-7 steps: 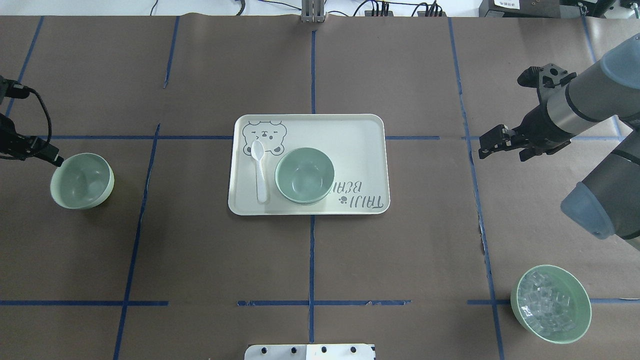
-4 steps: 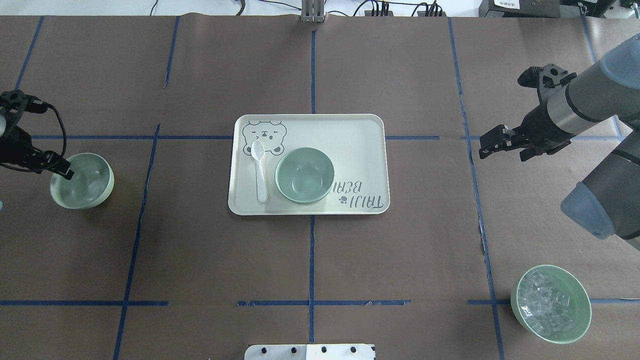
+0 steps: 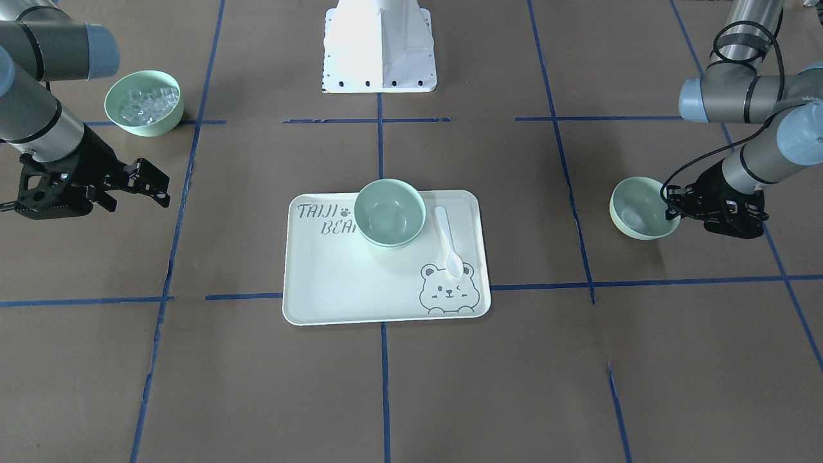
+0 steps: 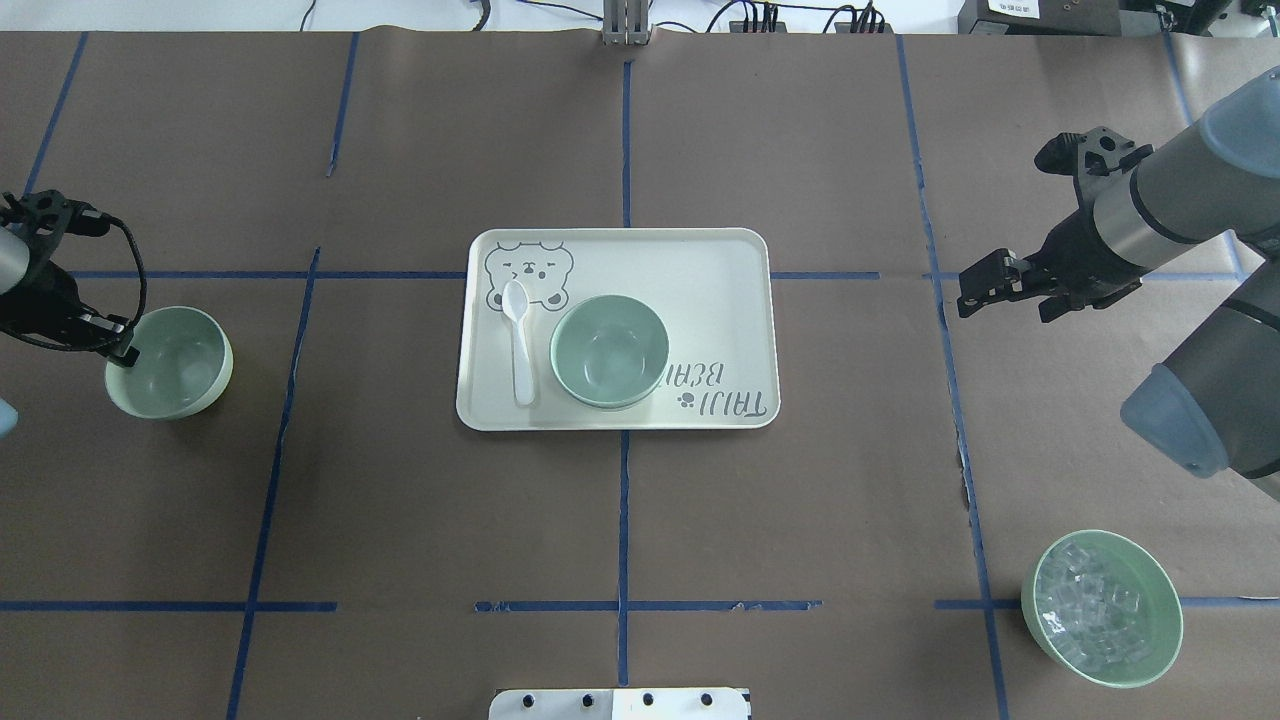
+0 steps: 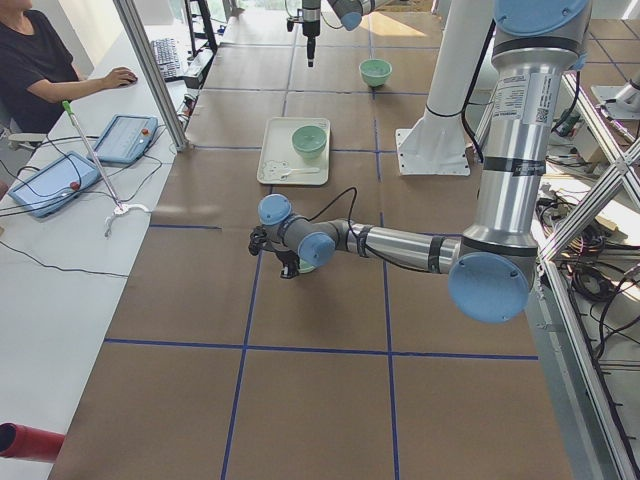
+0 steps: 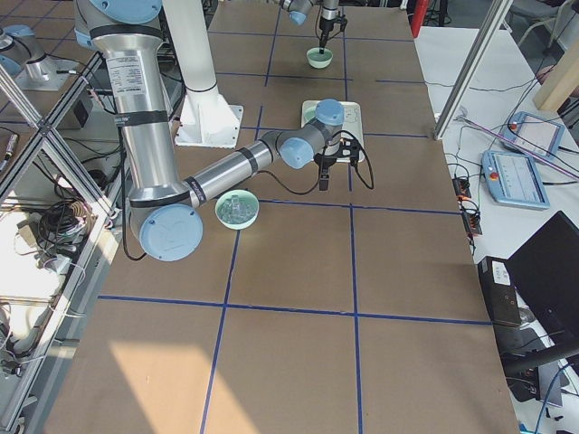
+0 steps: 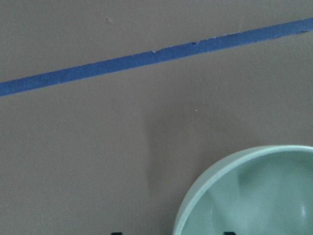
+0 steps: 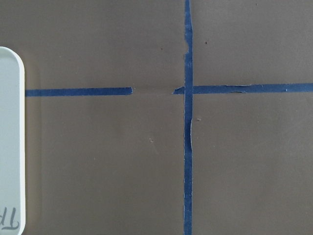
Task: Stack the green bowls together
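One pale green bowl [image 4: 170, 362] stands on the brown table at the left; it also shows in the front view [image 3: 640, 209] and fills the lower right of the left wrist view [image 7: 259, 196]. My left gripper [image 4: 125, 350] is at its left rim, jaws closing and astride the rim, one finger tip inside and one outside. Another green bowl [image 4: 609, 351] sits in the cream bear tray [image 4: 740, 250]; in the front view [image 3: 389, 213] a second rim shows under it, as if two are nested. My right gripper [image 4: 968, 288] hovers open and empty, right of the tray.
A white spoon [image 4: 520, 345] lies in the tray beside the bowl. A green bowl of clear ice-like pieces [image 4: 1100, 608] stands at the near right. The robot's white base plate [image 4: 620, 704] is at the near edge. Blue tape lines cross the table.
My left gripper swung down and in onto the left bowl's rim. The bowl shifted slightly to the right. The right arm has not moved.
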Controlling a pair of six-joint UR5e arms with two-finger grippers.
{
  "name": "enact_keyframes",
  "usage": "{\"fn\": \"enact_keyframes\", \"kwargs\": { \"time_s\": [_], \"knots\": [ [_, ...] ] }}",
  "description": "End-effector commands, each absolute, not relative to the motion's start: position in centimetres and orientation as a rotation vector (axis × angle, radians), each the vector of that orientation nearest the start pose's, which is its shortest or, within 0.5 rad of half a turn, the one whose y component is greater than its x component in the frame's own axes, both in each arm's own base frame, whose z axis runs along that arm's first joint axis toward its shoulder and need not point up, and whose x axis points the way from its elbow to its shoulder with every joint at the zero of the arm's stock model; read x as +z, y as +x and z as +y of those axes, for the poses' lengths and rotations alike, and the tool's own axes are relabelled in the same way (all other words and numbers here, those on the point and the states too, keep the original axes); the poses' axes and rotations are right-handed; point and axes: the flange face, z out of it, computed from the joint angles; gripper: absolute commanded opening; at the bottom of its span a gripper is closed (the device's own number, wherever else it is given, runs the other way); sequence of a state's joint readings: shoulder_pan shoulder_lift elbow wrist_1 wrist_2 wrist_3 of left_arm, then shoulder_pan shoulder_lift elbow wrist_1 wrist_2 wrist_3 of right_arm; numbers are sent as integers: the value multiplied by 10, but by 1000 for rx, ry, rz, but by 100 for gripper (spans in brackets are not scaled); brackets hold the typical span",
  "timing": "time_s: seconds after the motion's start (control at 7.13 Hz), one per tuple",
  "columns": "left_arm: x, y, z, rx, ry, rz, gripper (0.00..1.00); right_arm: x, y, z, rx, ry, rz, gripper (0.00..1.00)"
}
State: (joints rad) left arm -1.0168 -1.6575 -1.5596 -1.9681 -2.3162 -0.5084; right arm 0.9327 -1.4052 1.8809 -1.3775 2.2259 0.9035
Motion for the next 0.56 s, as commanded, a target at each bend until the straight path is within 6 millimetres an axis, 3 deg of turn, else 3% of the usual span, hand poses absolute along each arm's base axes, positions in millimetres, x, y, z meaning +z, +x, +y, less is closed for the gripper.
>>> {"fn": "enact_keyframes", "kwargs": {
  "time_s": [0.0, 0.14, 0.28, 0.42],
  "knots": [
    [517, 233, -501, 149, 51, 914, 0, 402, -265, -482, 30, 22, -901, 100],
    [461, 239, -507, 79, 64, 979, 0, 404, -263, -482, 33, 20, -900, 100],
    [387, 260, -530, -36, -12, 1099, 0, 406, -260, -481, 38, 19, -899, 100],
    [307, 307, -536, -151, -98, 1170, 0, 410, -255, -483, 49, 17, -894, 100]
  ]
}}
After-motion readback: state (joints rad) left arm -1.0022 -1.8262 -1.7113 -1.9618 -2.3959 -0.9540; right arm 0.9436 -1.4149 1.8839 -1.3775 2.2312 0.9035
